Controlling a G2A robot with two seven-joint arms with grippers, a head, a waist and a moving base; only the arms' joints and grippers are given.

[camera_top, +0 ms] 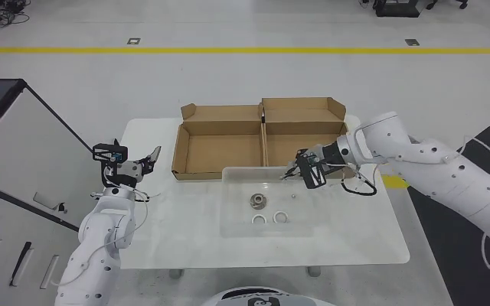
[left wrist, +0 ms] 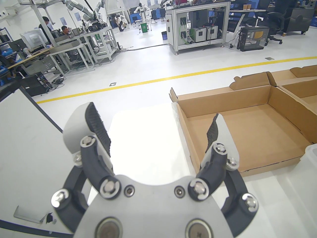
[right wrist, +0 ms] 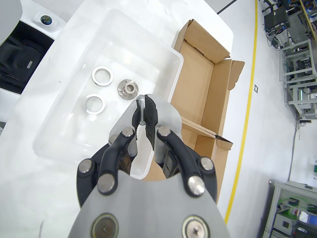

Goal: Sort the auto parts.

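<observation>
1. The white bench point(camera_top: 176, 226) carries everything; the left hand point(left wrist: 153, 112) hangs over its outer end, the right hand point(right wrist: 143, 100) over its middle.
2. Two open cardboard boxes stand side by side, walls touching. The left box point(left wrist: 247, 130) lies ahead of the left hand and off to one side. The right box point(camera_top: 285, 149) sits just beyond the right hand.
3. A clear plastic tub point(right wrist: 74, 48) sits against the boxes on their near side (its far rim touches them). The right hand hangs above the tub's corner next to the right box.
4. The left hand is spread wide with nothing between its fingers, well apart from the tub.
5. The right hand is pressed together, pinching a bolt.
6. A metal hub point(right wrist: 123, 93) with a flange lies on the tub floor, just past the right hand's fingertips.
7. Two metal rings lie flat beyond the hub. The nearer ring point(right wrist: 88, 106) and the farther ring point(right wrist: 93, 75) sit close together but apart.
8. The bolt point(right wrist: 141, 110) is a threaded one, held lengthwise between the right hand's pads, with one end poking out past the fingertips toward the hub.
</observation>
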